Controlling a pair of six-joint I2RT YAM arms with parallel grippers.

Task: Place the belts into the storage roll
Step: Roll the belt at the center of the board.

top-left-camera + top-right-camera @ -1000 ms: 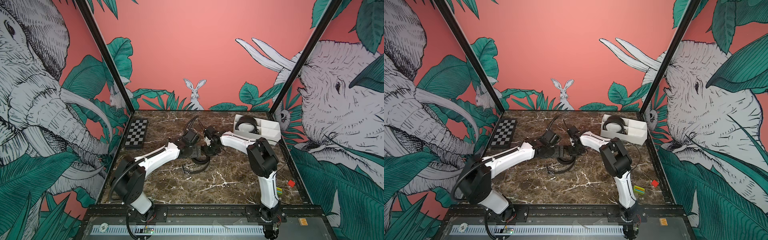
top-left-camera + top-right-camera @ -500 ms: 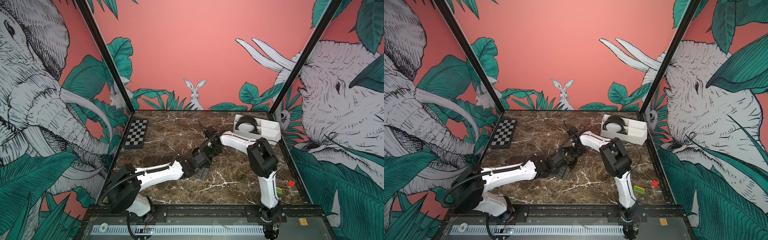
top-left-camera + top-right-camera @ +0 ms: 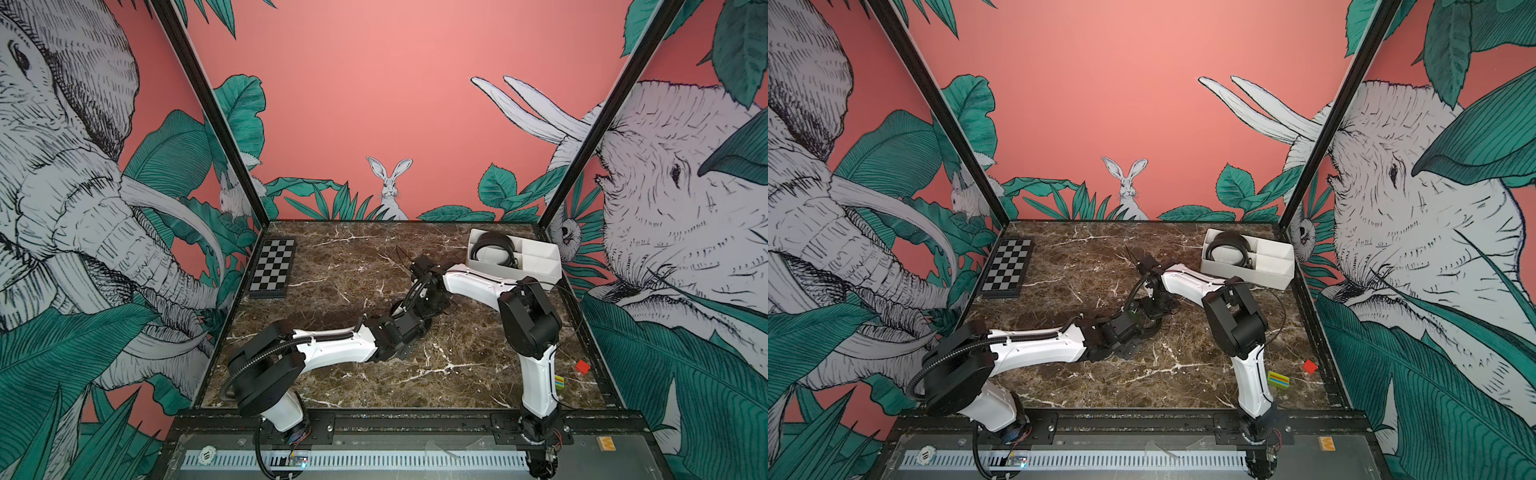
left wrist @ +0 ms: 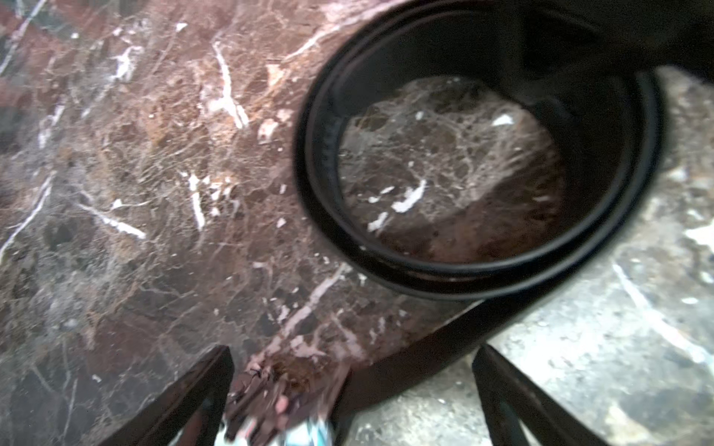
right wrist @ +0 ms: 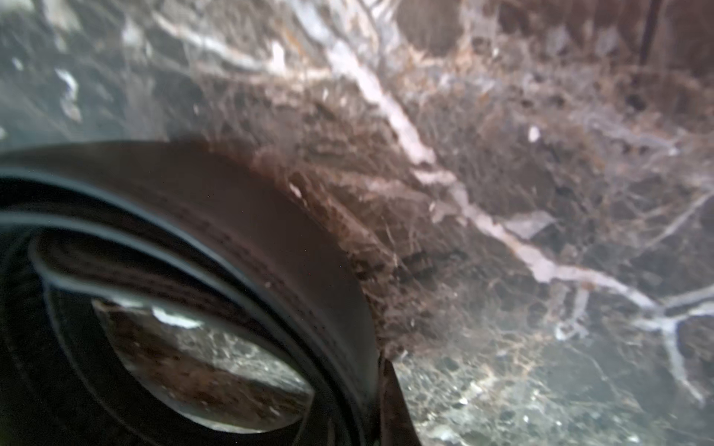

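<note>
Left wrist view shows the coiled belt [image 4: 463, 276] on the surface [image 4: 154, 193], its loose tail between the spread fingers of your left gripper [image 4: 353, 353], while your right gripper [image 3: 422, 307] seems clamped on the coil wall, so lifting could unroll it before the white storage tray [image 3: 536, 259].

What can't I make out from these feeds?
Coiled belt on the table: in both top views, covered by the wrists; buckle unseen.
Right end effector: right wrist view, cut off by the frame edge; grip unclear.
Belt in the storage tray: both top views, too small to show its buckle.
Left wrist view: motion-blurred.
</note>
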